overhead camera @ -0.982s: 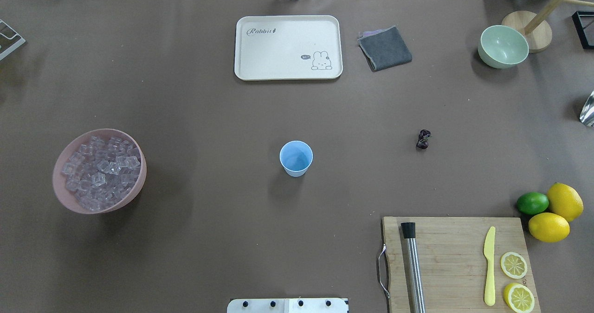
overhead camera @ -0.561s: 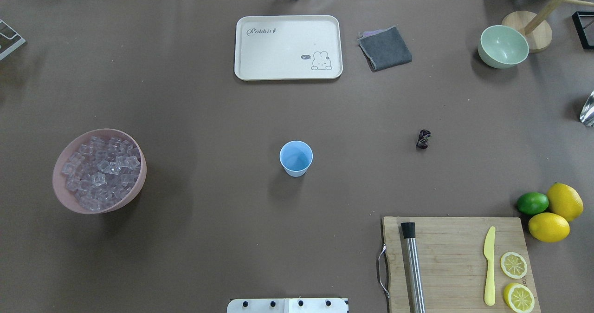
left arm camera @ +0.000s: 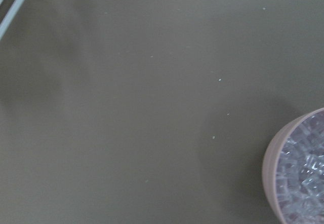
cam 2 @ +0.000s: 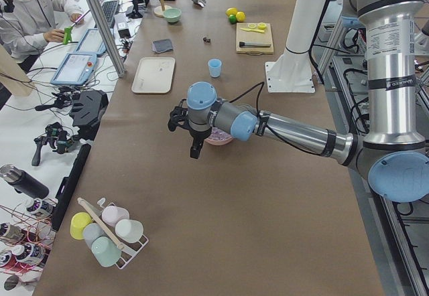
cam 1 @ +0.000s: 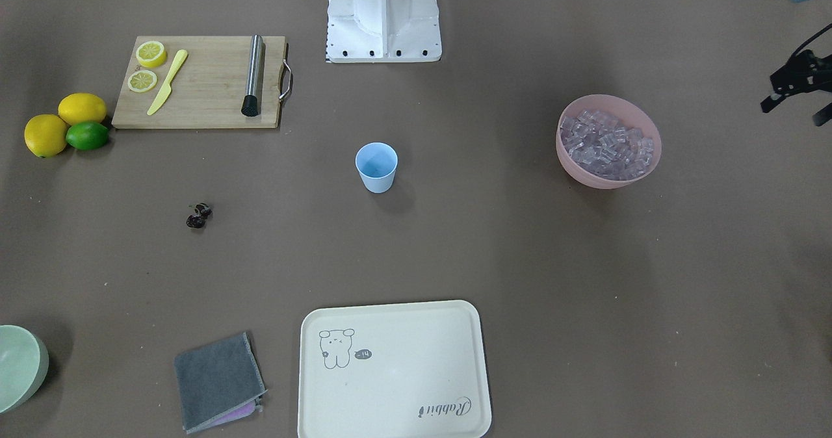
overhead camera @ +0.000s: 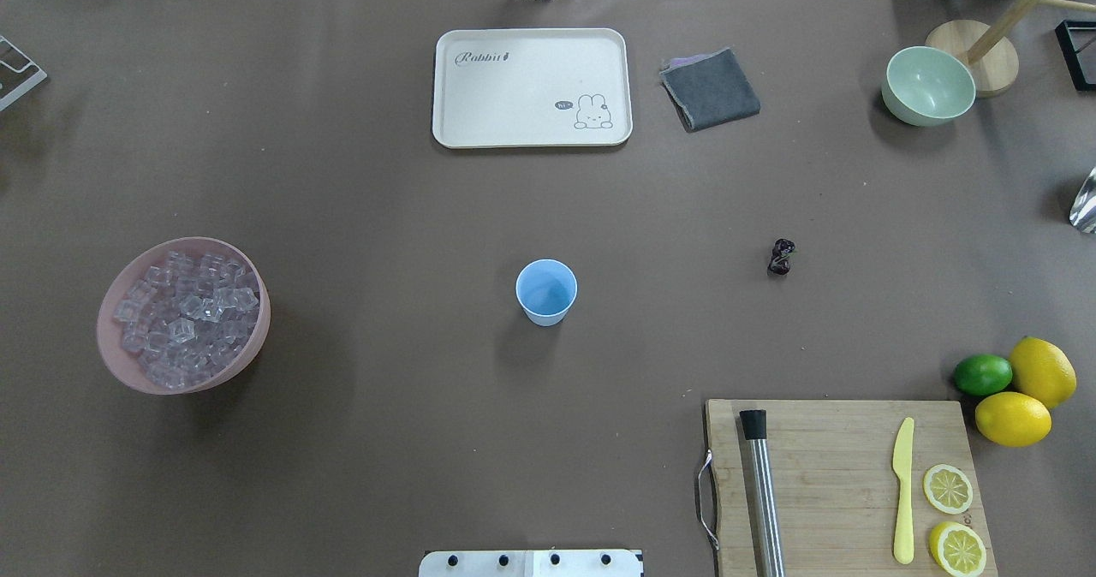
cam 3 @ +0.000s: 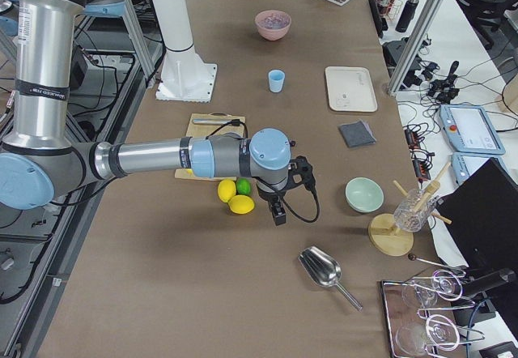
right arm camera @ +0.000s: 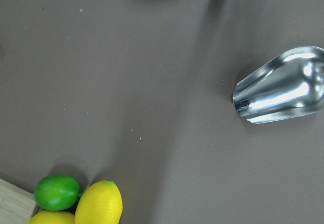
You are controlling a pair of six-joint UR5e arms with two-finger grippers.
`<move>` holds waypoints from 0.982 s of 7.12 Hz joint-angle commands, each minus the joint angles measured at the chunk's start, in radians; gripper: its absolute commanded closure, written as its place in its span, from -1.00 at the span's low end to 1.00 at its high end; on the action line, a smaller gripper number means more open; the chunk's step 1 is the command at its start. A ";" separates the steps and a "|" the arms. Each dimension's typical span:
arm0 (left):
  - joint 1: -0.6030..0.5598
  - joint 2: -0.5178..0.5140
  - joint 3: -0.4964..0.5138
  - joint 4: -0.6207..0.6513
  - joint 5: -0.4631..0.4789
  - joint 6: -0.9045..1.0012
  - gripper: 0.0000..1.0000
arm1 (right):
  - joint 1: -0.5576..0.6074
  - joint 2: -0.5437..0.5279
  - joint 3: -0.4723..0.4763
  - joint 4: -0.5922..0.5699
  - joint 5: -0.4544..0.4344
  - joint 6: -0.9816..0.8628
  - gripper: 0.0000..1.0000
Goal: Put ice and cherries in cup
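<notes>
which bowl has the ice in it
The pink bowl, on the robot's left: it is full of clear ice cubes. The pale green bowl, far off on the right, is empty.

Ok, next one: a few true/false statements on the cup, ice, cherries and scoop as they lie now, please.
1. The cup is empty. True.
2. The cherries lie on the cutting board. False: they lie on the bare table, apart from the cutting board.
3. The ice sits in the pink bowl. True.
4. The metal scoop lies in the pink bowl. False: it lies on the bare table, far off on the robot's right.
</notes>
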 commanded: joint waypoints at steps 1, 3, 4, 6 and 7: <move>0.158 0.014 -0.031 -0.138 0.057 -0.115 -0.94 | 0.000 -0.012 0.007 0.000 0.004 -0.004 -1.00; 0.263 -0.025 -0.048 -0.139 0.141 -0.272 -0.94 | 0.000 -0.013 0.004 0.000 0.000 -0.002 -1.00; 0.324 -0.063 -0.052 -0.139 0.193 -0.337 -0.94 | 0.000 -0.015 0.001 0.000 0.000 -0.001 -1.00; 0.424 -0.103 -0.062 -0.138 0.296 -0.321 -0.82 | -0.002 -0.013 -0.002 0.000 0.000 0.008 -1.00; 0.464 -0.108 -0.067 -0.138 0.345 -0.345 -0.82 | -0.002 -0.013 -0.005 -0.002 0.000 0.010 -1.00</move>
